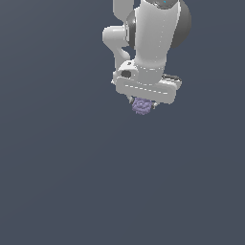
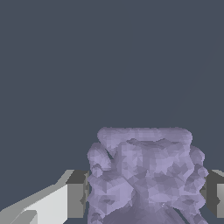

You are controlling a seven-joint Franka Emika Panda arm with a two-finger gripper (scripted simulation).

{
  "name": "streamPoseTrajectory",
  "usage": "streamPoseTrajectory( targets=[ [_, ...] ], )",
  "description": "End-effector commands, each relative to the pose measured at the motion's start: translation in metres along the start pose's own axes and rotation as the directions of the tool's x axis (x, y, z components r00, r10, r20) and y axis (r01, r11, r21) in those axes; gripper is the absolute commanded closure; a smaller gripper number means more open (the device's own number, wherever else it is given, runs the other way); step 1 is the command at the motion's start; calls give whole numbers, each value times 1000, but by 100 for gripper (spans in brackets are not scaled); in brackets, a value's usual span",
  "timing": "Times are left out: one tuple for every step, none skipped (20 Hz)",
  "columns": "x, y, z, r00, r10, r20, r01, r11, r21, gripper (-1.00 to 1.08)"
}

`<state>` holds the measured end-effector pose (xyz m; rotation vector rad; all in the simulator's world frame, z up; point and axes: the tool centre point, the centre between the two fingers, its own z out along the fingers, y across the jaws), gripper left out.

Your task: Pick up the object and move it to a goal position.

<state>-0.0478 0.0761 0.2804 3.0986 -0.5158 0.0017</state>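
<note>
The gripper (image 1: 143,104) is seen in the exterior view near the top edge of the flat grey surface (image 1: 72,182), a little toward the exterior view's right, pointing downward from the white arm (image 1: 153,38). The lavender-purple blob (image 1: 141,106) is clamped between the fingers, just under the white gripper body, and is narrower than that body.

In the wrist view the blob (image 2: 146,175) is shown large and lumpy, its bumpy surface filling the space between the two dark finger pads (image 2: 78,192). Both pads are pressed against its sides, one on each flank, so the gripper is closed on the blob.

Whether the blob is lifted clear of the surface or touching it cannot be told: no shadow or contact line is visible beneath it in either view. No marker of a goal position is shown.
</note>
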Motion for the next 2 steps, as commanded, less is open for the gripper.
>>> streamPoseTrajectory(
  targets=[
    [0,-2,-3,1000,1,1,-1,1000,0,108],
    [0,-2,-4,1000,1,1,-1,1000,0,108]
  ],
)
